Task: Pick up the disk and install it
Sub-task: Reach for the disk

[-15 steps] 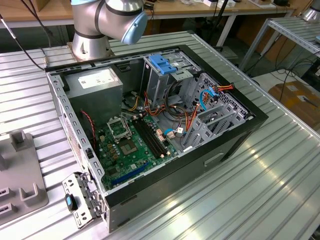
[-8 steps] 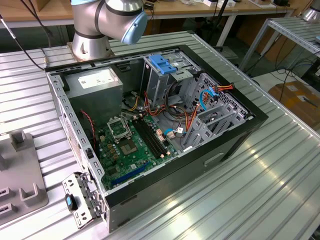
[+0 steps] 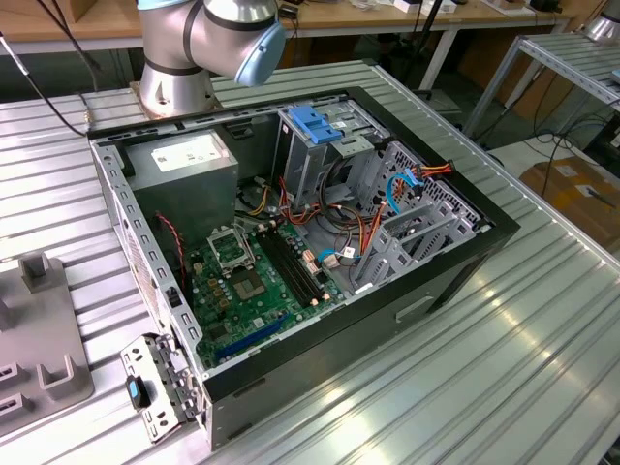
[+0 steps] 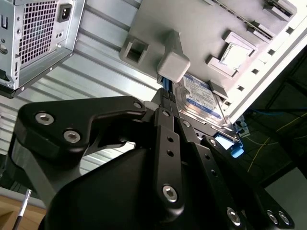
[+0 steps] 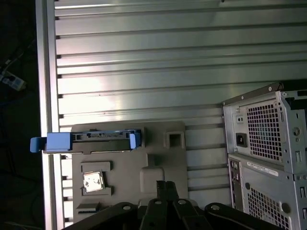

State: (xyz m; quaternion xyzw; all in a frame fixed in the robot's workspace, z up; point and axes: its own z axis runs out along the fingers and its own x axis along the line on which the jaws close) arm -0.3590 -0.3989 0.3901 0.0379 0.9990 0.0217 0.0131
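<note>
The disk (image 5: 91, 139) stands on edge in a slot of a grey fixture plate (image 5: 160, 153), with its blue rail frame sticking out at both ends. In the second wrist view its blue-and-white label (image 4: 200, 97) shows just past my black fingers. My gripper (image 5: 162, 185) hovers over the fixture plate, apart from the disk, its two fingers (image 4: 164, 115) pressed together with nothing between them. The open computer case (image 3: 455, 281) lies on the table in the exterior view, with a metal drive cage topped by a blue bracket (image 3: 315, 122).
The case's perforated rear panel (image 5: 264, 139) stands close beside the fixture plate. A small silver square chip (image 5: 93, 182) rests in a fixture pocket. Inside the case are the motherboard (image 3: 247, 281), a grey power-supply box (image 3: 184, 160) and loose cables (image 3: 339, 252). The ribbed table's edge (image 5: 45, 96) is near the disk.
</note>
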